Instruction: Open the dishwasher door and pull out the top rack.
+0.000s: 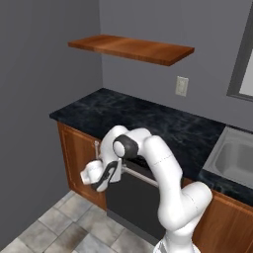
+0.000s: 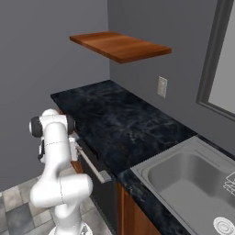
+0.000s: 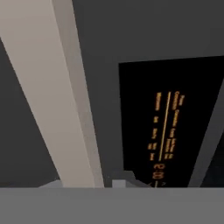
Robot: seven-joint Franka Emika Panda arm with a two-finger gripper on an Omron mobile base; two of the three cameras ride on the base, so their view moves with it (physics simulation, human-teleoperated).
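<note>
Dark marble counter above, gripper [image 1: 106, 174] right at the dishwasher door [image 1: 133, 197], its silver bar handle [image 3: 52, 96] just ahead between the fingertips; grip can't be told, door looks closed.

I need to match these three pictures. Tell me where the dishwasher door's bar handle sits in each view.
Left base view: the bar handle runs lower centre, behind the arm.
Right base view: lower left, beside the arm.
Hand view: pale diagonal band, left.
Shared landmark: the dishwasher door.

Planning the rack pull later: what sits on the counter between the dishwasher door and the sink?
Nothing: in the right base view, bare black counter runs from the door to the sink.
</note>
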